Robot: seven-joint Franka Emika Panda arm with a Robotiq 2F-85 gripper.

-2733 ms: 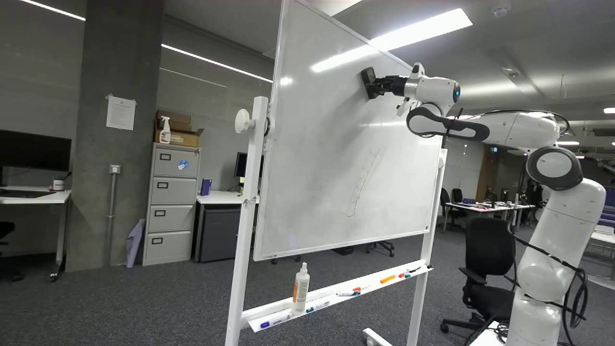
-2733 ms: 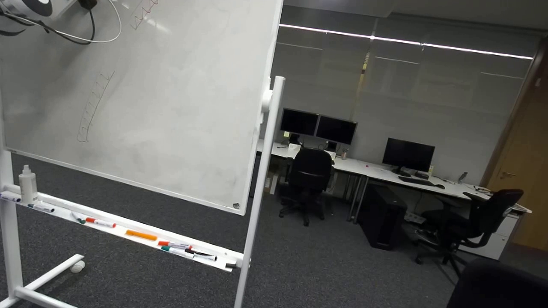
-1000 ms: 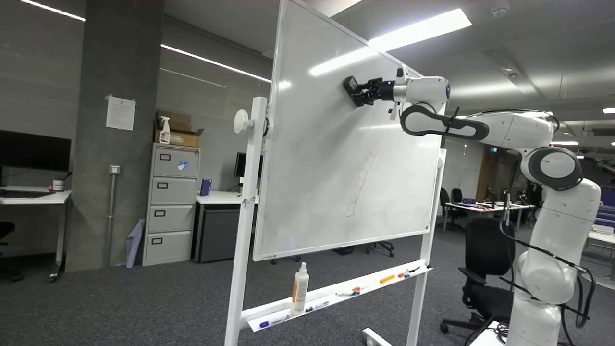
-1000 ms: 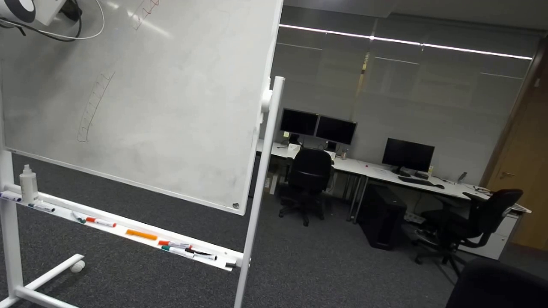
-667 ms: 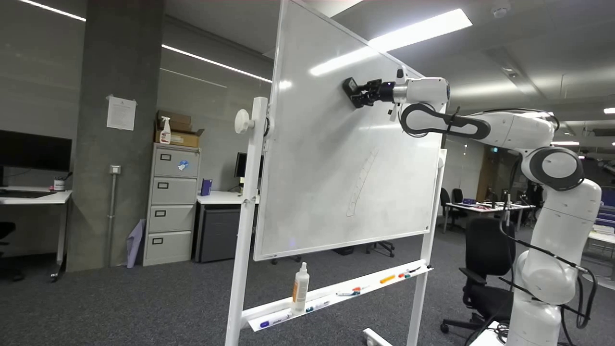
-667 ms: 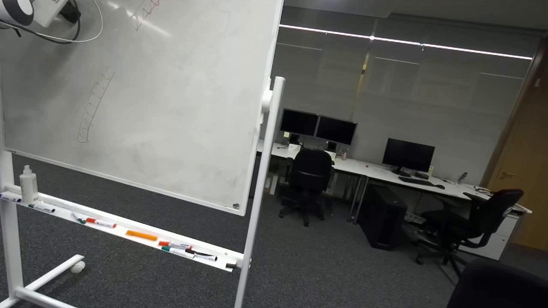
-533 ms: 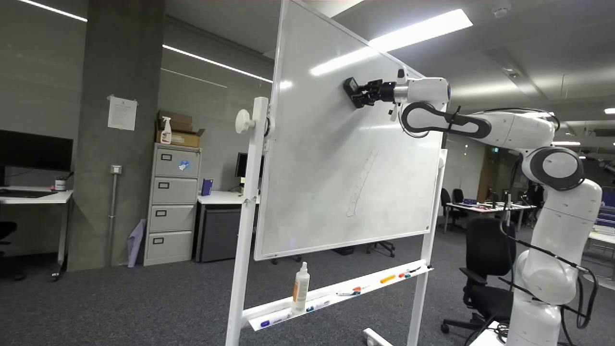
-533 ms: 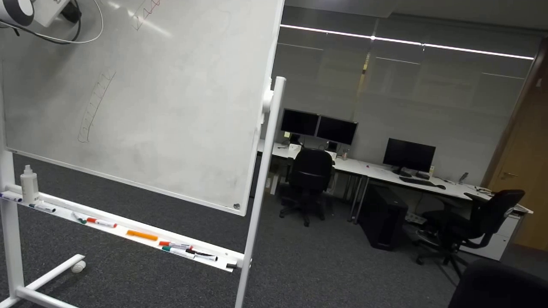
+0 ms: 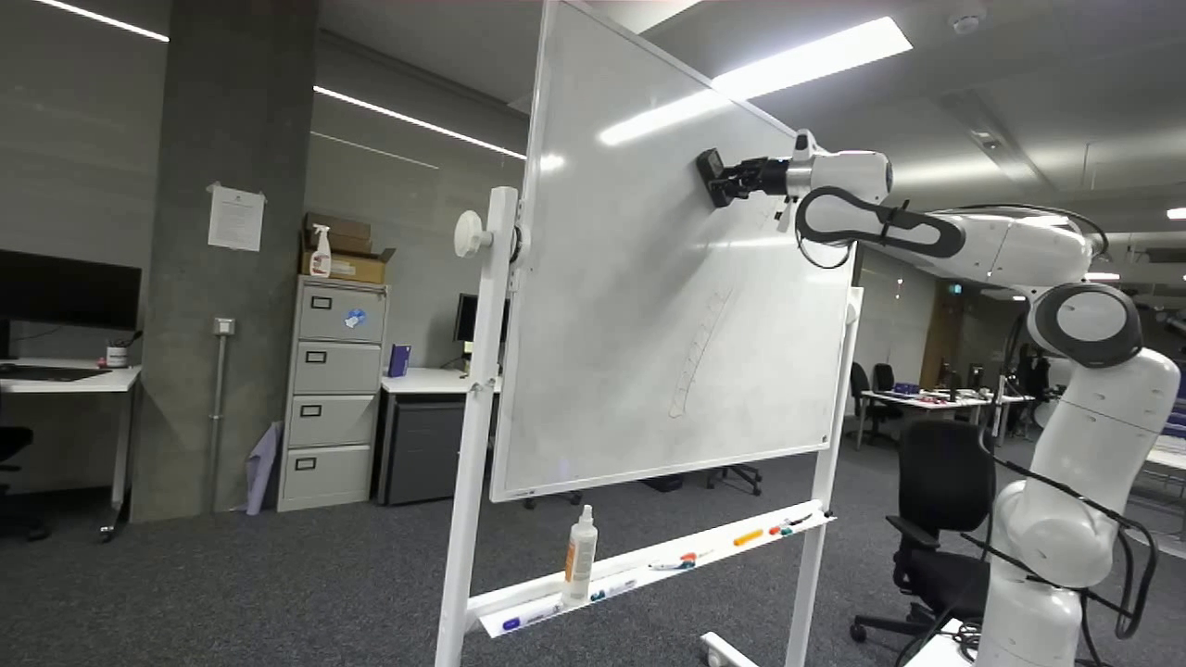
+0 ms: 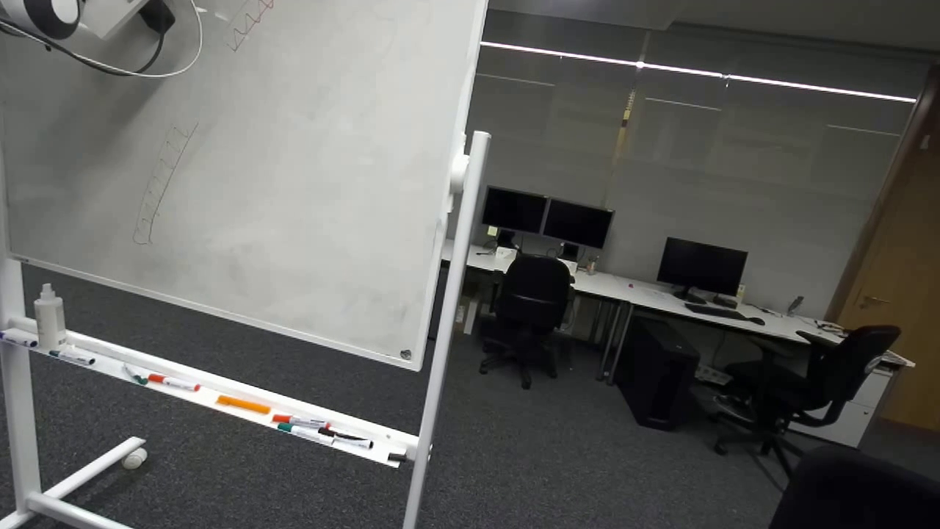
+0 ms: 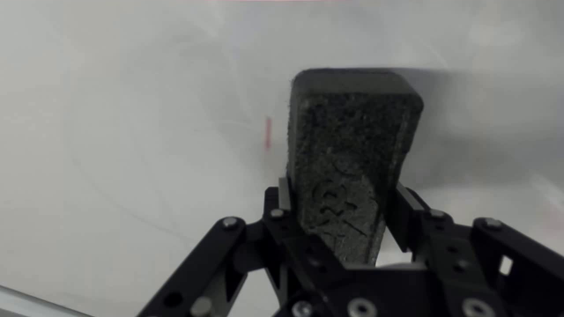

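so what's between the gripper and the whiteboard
The black eraser, clamped by its sides: the wrist view shows the whiteboard behind it. In an exterior view it sits at the tip of the gripper. It looks to be touching the whiteboard.

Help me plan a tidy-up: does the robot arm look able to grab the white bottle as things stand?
Probably not: its gripper holds the black eraser up at the whiteboard, well above the white bottle. The bottle itself looks unobstructed in both exterior views.
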